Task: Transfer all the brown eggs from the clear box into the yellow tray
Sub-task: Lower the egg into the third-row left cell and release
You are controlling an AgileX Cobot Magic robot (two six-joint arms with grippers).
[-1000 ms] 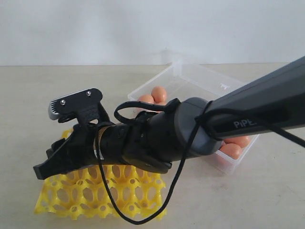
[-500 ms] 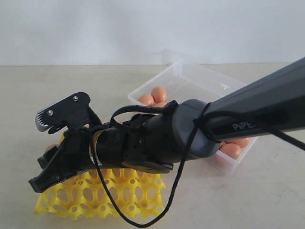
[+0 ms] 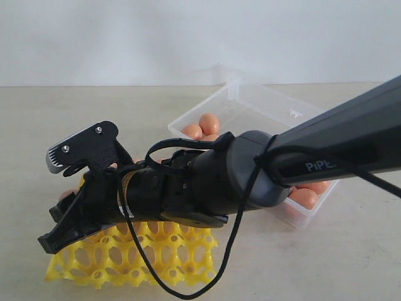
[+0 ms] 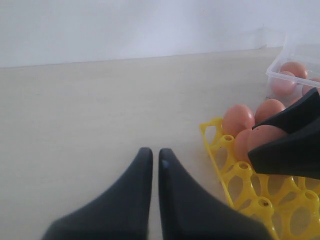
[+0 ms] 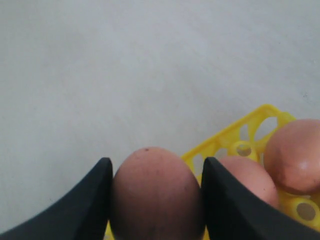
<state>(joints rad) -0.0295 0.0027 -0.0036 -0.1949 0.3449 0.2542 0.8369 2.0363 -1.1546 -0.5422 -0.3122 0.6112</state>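
1. Looking at the exterior view first, I see the right arm (image 3: 326,144) stretched in from the right and across the middle. Its right gripper (image 3: 59,216) sits low over the left end of the yellow tray (image 3: 125,257), which lies near and left on the table (image 3: 75,119).
2. A sliver of one brown egg (image 3: 65,195) shows pink between the black fingers. The arm hides most of the tray's far cups from me.
3. The clear box (image 3: 263,106) stands farther back and to the right. Several brown eggs (image 3: 209,123) lie in it, some at its far left corner and some at its near right corner, beside the arm.
4. In the left wrist view, the left gripper (image 4: 154,156) has its fingers pressed almost together, with only a thin slit between them and nothing in it. It hangs over bare table, off the tray but near its corner.
5. The same view shows the right gripper's dark fingers pinching the egg at the tray's edge, just beside two seated eggs (image 4: 238,119) in the cups. The box with its eggs lies beyond.
6. In the right wrist view, the held egg fills the gap between the two fingers (image 5: 90,200), and both touch its sides. The tray's corner lies just behind it, with two eggs in the cups close beside it. I cannot tell whether the held egg already rests in a cup.
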